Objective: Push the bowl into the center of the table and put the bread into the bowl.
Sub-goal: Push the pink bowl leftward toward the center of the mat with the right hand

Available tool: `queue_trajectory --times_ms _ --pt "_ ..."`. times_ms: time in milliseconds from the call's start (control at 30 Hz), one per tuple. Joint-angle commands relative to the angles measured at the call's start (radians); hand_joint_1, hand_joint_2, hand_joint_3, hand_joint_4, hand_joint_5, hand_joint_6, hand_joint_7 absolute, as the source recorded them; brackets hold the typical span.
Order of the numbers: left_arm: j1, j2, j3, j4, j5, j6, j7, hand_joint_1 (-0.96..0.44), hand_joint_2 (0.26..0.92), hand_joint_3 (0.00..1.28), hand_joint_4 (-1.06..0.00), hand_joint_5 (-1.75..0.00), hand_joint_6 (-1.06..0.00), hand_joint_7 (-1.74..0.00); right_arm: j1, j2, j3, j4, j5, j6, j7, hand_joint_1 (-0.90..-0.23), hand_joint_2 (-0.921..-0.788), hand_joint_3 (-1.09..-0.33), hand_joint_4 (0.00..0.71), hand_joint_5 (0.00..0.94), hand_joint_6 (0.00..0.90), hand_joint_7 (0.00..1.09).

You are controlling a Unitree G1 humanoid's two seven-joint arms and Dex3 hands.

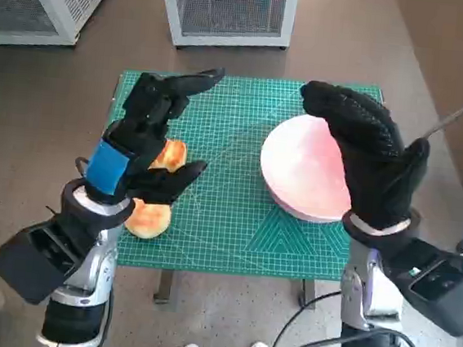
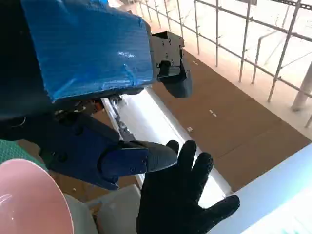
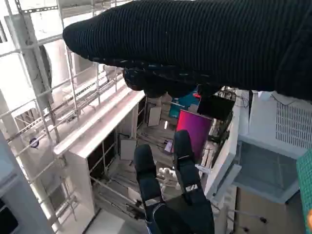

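Neither step appears complete. The pink bowl [image 1: 305, 174] is sitting on the right half of the green mat [image 1: 227, 214], off center. The bread [image 1: 153, 207] is lying at the left edge, outside the bowl. The left hand [image 1: 149, 137] is hovering above it, released and holding nothing; the right hand [image 1: 369, 150] is hanging over the bowl, fingers spread, grasping nothing.
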Motion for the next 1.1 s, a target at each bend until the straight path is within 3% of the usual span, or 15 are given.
queue_trajectory --times_ms 33,733,867,1100 --pt "-0.002 -0.002 -0.003 -0.013 -0.008 0.012 -0.001 -0.45 0.92 0.44 0.0 -0.68 0.0 -0.92 0.013 -0.008 0.001 0.009 -0.006 0.013 0.005 -0.356 -0.918 -0.494 0.449 0.107 0.062 0.83" --pt "-0.003 -0.001 -0.003 -0.015 -0.004 0.014 -0.001 -0.45 0.918 0.44 0.0 -0.69 0.0 -0.92 0.0 -0.02 -0.01 0.032 0.003 0.009 0.023 -0.351 -0.909 -0.51 0.45 0.107 0.057 0.83" --pt "-0.001 0.001 -0.001 -0.012 -0.005 0.01 -0.002 -0.45 0.917 0.44 0.0 -0.69 0.0 -0.92 -0.008 -0.032 -0.03 0.066 0.015 -0.003 0.034 -0.351 -0.908 -0.506 0.455 0.104 0.073 0.81" --pt "-0.004 0.002 0.002 -0.005 -0.006 0.006 -0.004 -0.45 0.917 0.44 0.0 -0.69 0.0 -0.92 -0.032 -0.053 -0.085 0.157 0.031 -0.044 0.049 -0.356 -0.92 -0.463 0.481 0.074 0.128 0.72"
